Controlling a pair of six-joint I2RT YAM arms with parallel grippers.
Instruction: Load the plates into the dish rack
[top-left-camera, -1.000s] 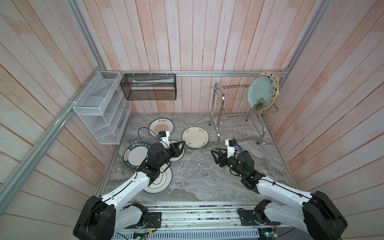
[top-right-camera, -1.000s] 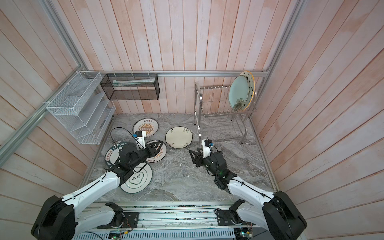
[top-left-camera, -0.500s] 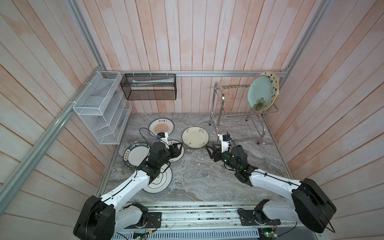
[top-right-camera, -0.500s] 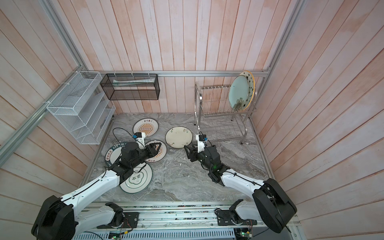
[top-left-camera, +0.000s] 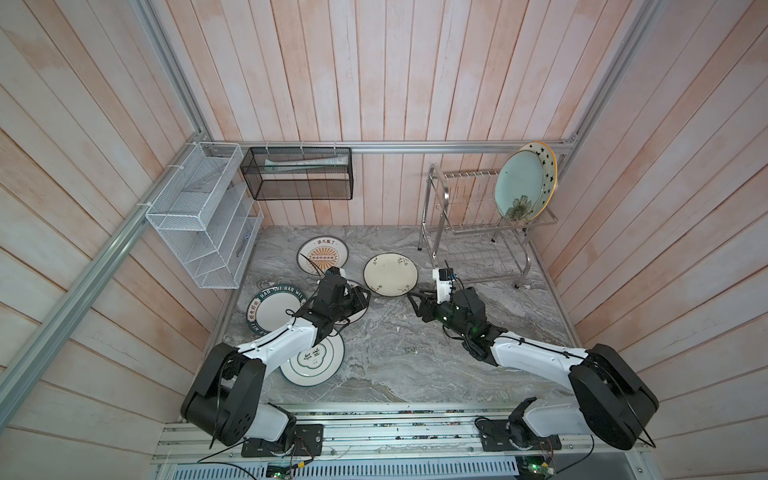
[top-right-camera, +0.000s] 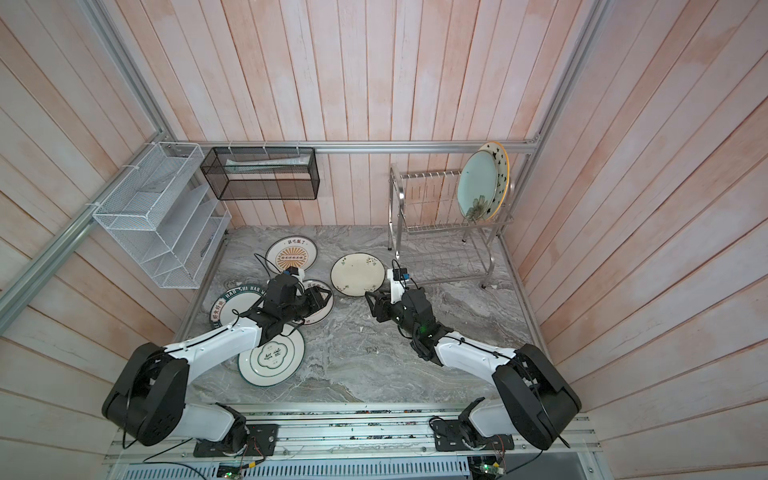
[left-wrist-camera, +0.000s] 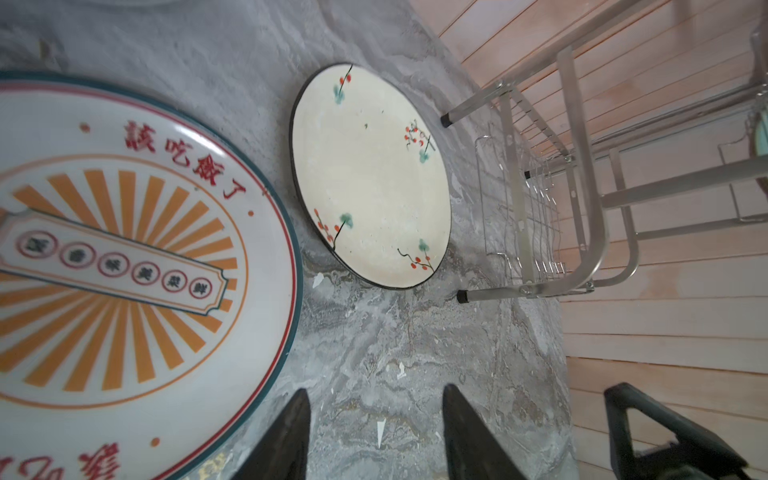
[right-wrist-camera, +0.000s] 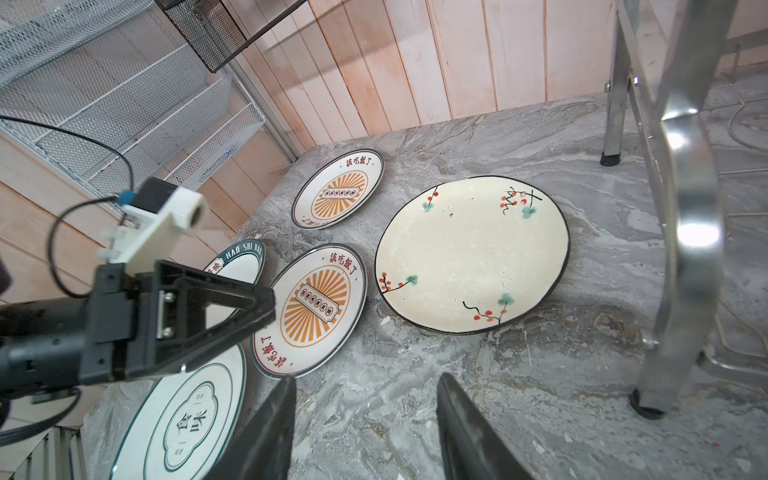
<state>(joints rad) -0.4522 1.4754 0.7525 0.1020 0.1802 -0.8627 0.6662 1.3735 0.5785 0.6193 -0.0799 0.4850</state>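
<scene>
L claw (left-wrist-camera: 376, 390) sits part-spread, nothing btwn its fingers, tips over bare marble table (top-left-camera: 395, 353) just off the rim of the nearer sunburst plate (right-wrist-camera: 311, 309). Left of it in both top views lies the dark-green lettered plate (top-left-camera: 270, 309). The green-ringed white plate (top-left-camera: 320, 361) is nearer the robot base, partly under the L arm (top-left-camera: 286, 338). 2nd sunburst plate (top-left-camera: 323, 255) lies flat further back. Cream plate (top-left-camera: 390, 275) is flat mid-table, apart from the others. R claw (top-left-camera: 413, 302) points at it, close to its rim but clear of it. Its fingers are also spread w/ only tabletop btwn. Dish rack (top-left-camera: 471, 227) stands back right. Pale-blue plate (top-left-camera: 519, 187) and star plate (top-left-camera: 549, 166) stand on edge at the right end of its upper tier, the blue one overlapping the star one.
</scene>
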